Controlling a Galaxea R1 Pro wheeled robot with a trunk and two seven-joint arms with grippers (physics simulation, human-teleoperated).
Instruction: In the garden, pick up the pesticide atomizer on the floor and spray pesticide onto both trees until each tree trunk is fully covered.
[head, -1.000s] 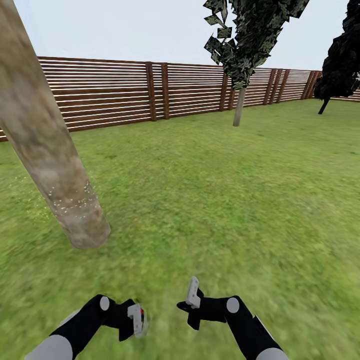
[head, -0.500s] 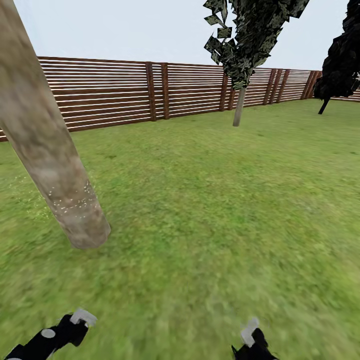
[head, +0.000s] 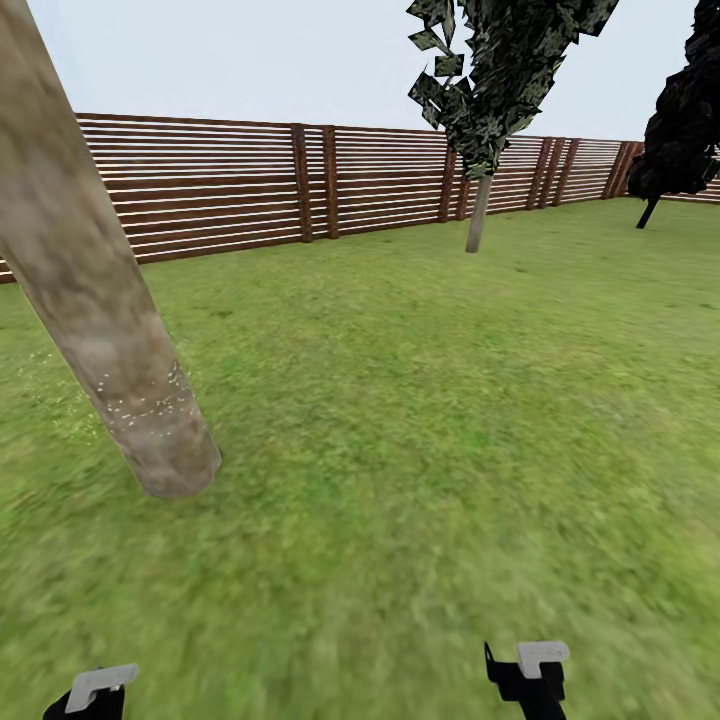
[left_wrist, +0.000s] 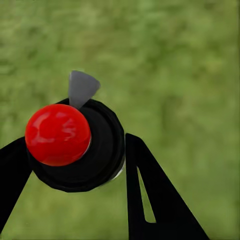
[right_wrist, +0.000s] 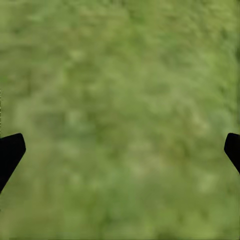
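Note:
A thick, mottled beige-grey tree trunk (head: 110, 340) leans up the left of the head view, with fine white specks (head: 150, 400) low on it. In the left wrist view the pesticide atomizer (left_wrist: 65, 137), black with a red knob and a grey nozzle, sits between the black fingers (left_wrist: 145, 195) of my left gripper (left_wrist: 75, 150), which is shut on it. That left gripper (head: 95, 690) sits low at the head view's bottom edge. My right gripper (head: 535, 670) is at the bottom right, well away from the trunk. Its fingers (right_wrist: 10, 152) stand wide open over grass.
Green lawn (head: 420, 400) stretches ahead to a brown slat fence (head: 240, 185). A thin-trunked, dark-leaved tree (head: 480, 210) stands near the fence, and another dark tree (head: 680, 120) at the far right. The trunk's base (head: 175, 470) meets the grass ahead on the left.
Both arms have drawn back and apart, from the lower middle of the head view to its bottom edge. The trunk, fence and lawn have not shifted.

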